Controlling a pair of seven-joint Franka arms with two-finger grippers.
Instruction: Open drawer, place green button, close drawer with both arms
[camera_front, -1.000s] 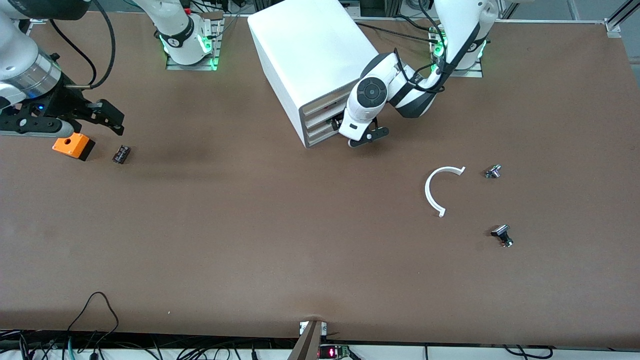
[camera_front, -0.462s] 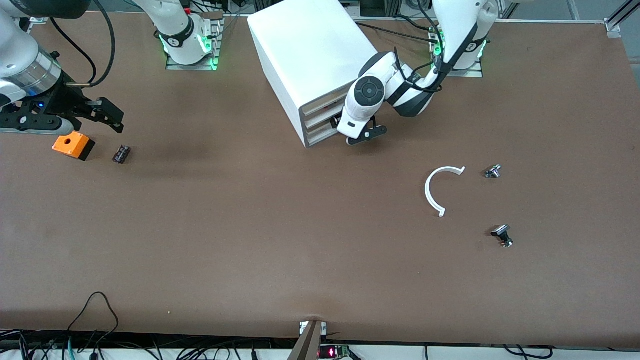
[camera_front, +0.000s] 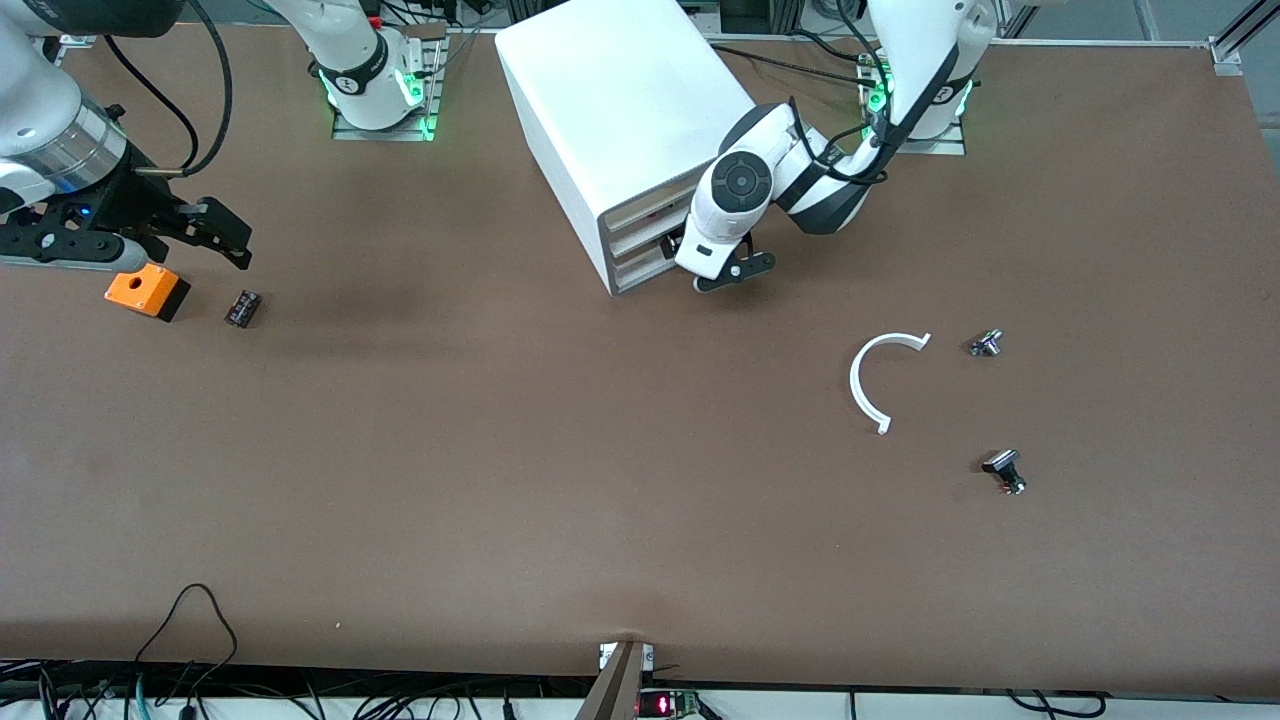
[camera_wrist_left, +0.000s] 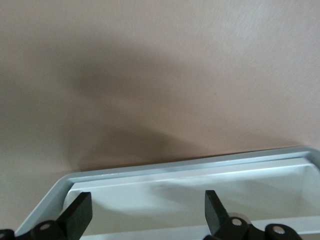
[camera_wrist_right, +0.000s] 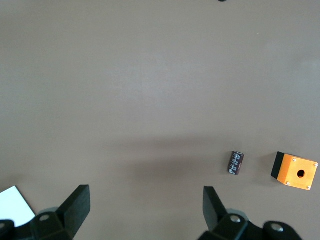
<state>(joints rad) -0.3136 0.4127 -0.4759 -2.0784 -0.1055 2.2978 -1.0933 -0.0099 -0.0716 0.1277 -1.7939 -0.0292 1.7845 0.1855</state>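
Note:
The white cabinet (camera_front: 620, 110) stands near the arms' bases, its three drawers facing the front camera. My left gripper (camera_front: 706, 262) is at the cabinet's front by the lowest drawer (camera_front: 640, 268). In the left wrist view the gripper (camera_wrist_left: 145, 210) is open and empty in front of the cabinet's closed white drawers. My right gripper (camera_front: 232, 240) is open and empty (camera_wrist_right: 145, 207), up over the table at the right arm's end. No green-capped button shows in any view.
An orange box (camera_front: 147, 291) and a small dark part (camera_front: 242, 308) lie below the right gripper; both show in the right wrist view, the box (camera_wrist_right: 296, 172) and the part (camera_wrist_right: 235, 163). A white curved strip (camera_front: 872, 380) and two small silver-and-black parts (camera_front: 986, 343) (camera_front: 1005, 470) lie toward the left arm's end.
The left arm has stayed put. The right gripper has stayed put too.

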